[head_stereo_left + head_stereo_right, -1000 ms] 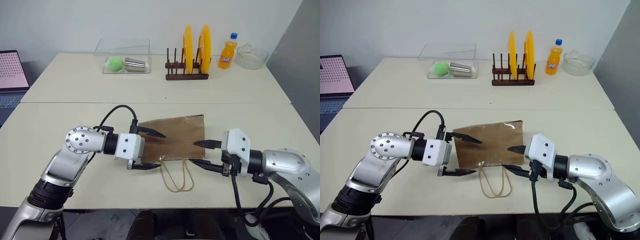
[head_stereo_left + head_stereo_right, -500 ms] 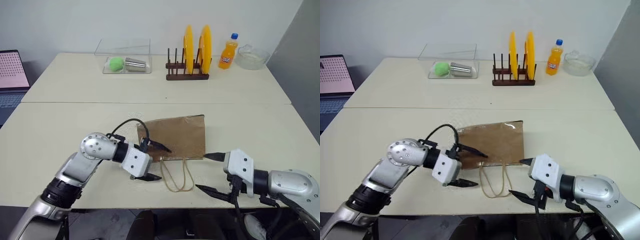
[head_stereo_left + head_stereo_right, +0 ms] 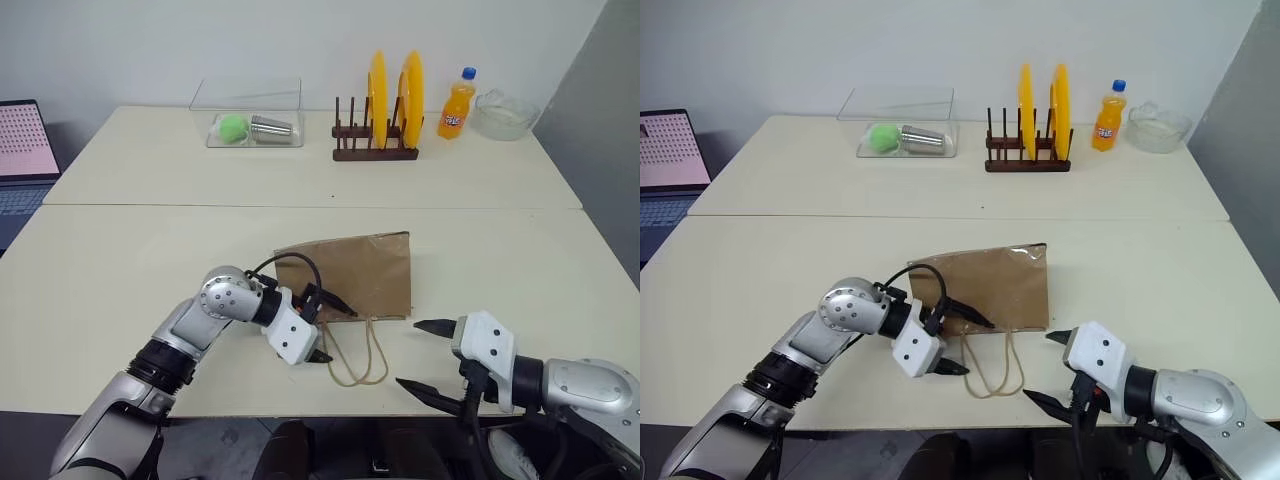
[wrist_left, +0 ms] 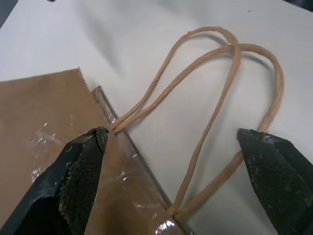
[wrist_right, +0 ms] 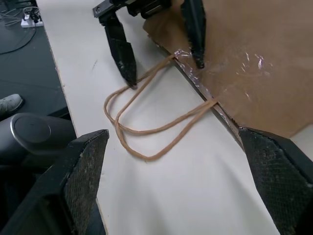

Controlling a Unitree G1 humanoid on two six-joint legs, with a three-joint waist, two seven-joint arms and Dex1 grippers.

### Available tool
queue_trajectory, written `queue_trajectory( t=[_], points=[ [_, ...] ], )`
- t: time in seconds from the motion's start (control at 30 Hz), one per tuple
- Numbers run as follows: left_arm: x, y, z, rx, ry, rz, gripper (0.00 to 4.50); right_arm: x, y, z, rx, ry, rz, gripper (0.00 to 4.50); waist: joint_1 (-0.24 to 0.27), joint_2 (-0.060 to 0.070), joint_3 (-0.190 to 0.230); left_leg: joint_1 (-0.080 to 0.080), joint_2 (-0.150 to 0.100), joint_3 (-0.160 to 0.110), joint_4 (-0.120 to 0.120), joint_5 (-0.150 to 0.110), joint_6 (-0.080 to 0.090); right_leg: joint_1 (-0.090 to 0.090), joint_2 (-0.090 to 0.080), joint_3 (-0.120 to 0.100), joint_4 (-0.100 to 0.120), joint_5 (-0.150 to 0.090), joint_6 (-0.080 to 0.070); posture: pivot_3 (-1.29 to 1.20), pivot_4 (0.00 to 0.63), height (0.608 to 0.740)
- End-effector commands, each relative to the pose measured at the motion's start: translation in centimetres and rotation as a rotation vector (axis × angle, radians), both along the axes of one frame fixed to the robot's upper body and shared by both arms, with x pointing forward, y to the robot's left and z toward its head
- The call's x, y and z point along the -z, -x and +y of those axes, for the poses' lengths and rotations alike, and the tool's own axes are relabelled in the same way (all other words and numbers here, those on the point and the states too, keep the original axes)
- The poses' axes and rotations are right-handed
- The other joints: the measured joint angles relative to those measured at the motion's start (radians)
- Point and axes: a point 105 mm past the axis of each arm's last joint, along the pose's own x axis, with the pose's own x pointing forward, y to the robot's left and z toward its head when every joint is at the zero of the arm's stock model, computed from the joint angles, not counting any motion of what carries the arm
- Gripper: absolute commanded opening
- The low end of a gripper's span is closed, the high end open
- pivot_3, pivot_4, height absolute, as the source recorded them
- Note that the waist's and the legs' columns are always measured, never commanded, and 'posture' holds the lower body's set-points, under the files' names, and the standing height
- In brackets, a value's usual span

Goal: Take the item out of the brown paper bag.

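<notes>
1. The table (image 3: pixel 120 260) was big and pale.
2. The brown paper bag (image 3: pixel 365 270) lay flat on it. I could not see the item; nothing showed whether it was inside.
3. The left gripper (image 3: pixel 326 328) was wide open and held nothing. One finger touched the bag's mouth, and the handles (image 3: pixel 357 352) lay between its fingers.
4. The right gripper (image 3: pixel 428 355) was wide open too, empty, just beside the handles.

A plain pale wall (image 3: pixel 300 40) is seen behind two cream tables (image 3: pixel 150 170) set edge to edge, with a thin seam between them. At the right, a grey panel (image 3: pixel 600 130) is seen beside the far table. A laptop (image 3: pixel 20 150) with a pink screen is placed at the left edge. Dark floor (image 5: pixel 24 63) is seen below the near table edge, with cables lying on it. The light is even and soft.
</notes>
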Motion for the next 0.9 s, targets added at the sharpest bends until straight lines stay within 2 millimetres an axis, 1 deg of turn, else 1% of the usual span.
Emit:
queue_trajectory(
  t=[0.03, 0.13, 0.3, 0.33, 0.37, 0.5, 0.63, 0.7, 0.9],
  points=[
    [0.5, 0.3, -1.1, 0.043, 0.004, -0.019, 4.50, -1.4, 1.0, 1.0, -0.047, -0.009, -0.077, 4.46, 0.000, 0.000, 0.000, 0.001, 0.000, 0.000, 0.000, 0.000, 0.000, 0.001, 0.000, 0.000, 0.000, 0.000, 0.000, 0.00, 0.150, 0.740],
    [0.7, 0.6, -1.7, 0.063, 0.008, -0.022, 4.50, -1.3, 1.1, 1.0, -0.044, -0.013, -0.076, 4.46, 0.000, 0.000, 0.000, 0.002, 0.000, 0.000, 0.000, 0.000, 0.000, 0.003, 0.000, 0.000, -0.001, 0.000, 0.000, 0.00, 0.150, 0.740],
    [1.4, 1.2, -2.2, 0.102, -0.015, -0.016, 3.42, -1.2, 1.2, 1.0, -0.035, -0.014, -0.075, 4.50, 0.000, 0.000, -0.001, 0.002, 0.000, -0.001, 0.000, 0.000, 0.000, 0.004, 0.000, -0.001, -0.002, 0.000, 0.001, 0.00, 0.150, 0.740],
    [1.5, 1.2, -2.2, 0.109, -0.019, -0.017, 2.98, -1.1, 1.2, 1.0, -0.034, -0.015, -0.075, 4.50, 0.000, 0.000, -0.001, 0.003, 0.000, -0.001, 0.000, 0.000, 0.000, 0.004, 0.000, -0.001, -0.002, 0.000, 0.001, 0.00, 0.150, 0.740],
    [1.6, 1.3, -2.2, 0.116, -0.026, -0.014, 2.73, -1.1, 1.2, 1.0, -0.034, -0.017, -0.075, 4.50, 0.000, 0.000, -0.001, 0.003, 0.000, -0.001, 0.000, 0.000, 0.000, 0.005, 0.000, -0.001, -0.003, 0.000, 0.001, 0.00, 0.150, 0.740],
    [1.8, 1.5, -2.0, 0.127, -0.040, -0.001, 1.41, -1.2, 1.3, 1.1, -0.040, -0.027, -0.078, 4.50, 0.000, 0.000, -0.001, 0.003, 0.000, -0.001, 0.000, 0.000, 0.000, 0.005, 0.000, -0.001, -0.003, 0.001, 0.001, 0.00, 0.150, 0.740],
    [1.8, 1.6, -2.0, 0.123, -0.034, 0.013, 0.12, -1.0, 1.4, 1.2, -0.068, 0.003, -0.090, 4.50, 0.000, 0.000, -0.001, 0.003, 0.000, -0.001, 0.000, 0.000, 0.000, 0.005, 0.000, -0.001, -0.003, 0.000, 0.001, 0.00, 0.150, 0.740],
    [1.4, 1.3, -2.2, 0.109, -0.018, 0.019, 0.05, -0.9, 1.4, 1.2, -0.082, 0.012, -0.098, 4.50, 0.000, 0.000, -0.001, 0.003, 0.000, -0.001, 0.000, 0.000, 0.000, 0.005, 0.000, -0.001, -0.003, 0.000, 0.001, 0.00, 0.150, 0.740],
    [-1.3, -1.0, -2.3, -0.028, 0.095, 0.039, 0.05, -0.9, 1.5, 1.9, -0.147, 0.054, -0.165, 4.50, 0.000, 0.000, -0.001, 0.003, 0.000, -0.002, 0.000, 0.000, 0.000, 0.005, 0.000, -0.002, -0.003, 0.000, 0.001, 0.00, 0.150, 0.740]
  ],
)
